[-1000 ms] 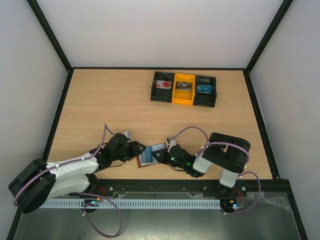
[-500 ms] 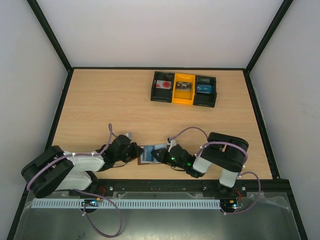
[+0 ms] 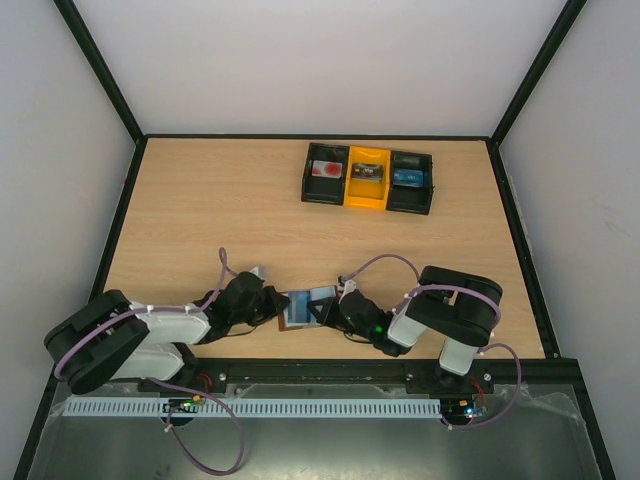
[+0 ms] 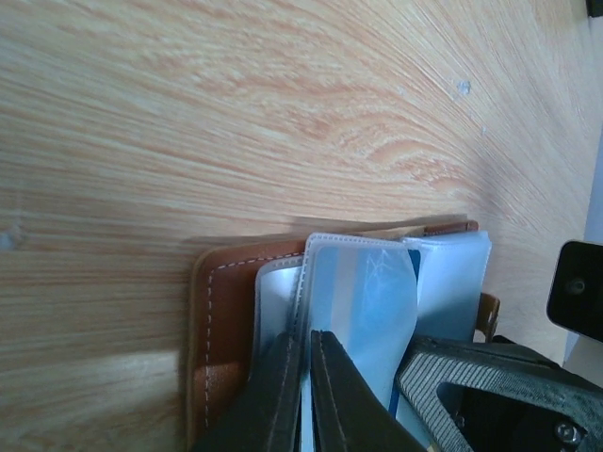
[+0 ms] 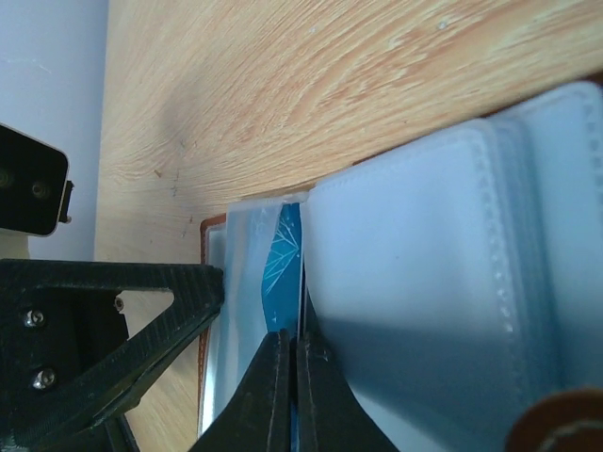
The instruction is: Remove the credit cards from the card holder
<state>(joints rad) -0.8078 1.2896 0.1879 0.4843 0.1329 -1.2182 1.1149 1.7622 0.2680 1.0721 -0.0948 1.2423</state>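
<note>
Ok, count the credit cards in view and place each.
4. Three lie in the tray, one per compartment: red-and-white card left, grey card middle, blue card right. A bluish card sits sleeved in the card holder; its other sleeves may hide more.

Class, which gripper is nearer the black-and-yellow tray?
Right. Both grip the card holder; the right gripper is nearly in line with the tray, the left gripper further left.
</note>
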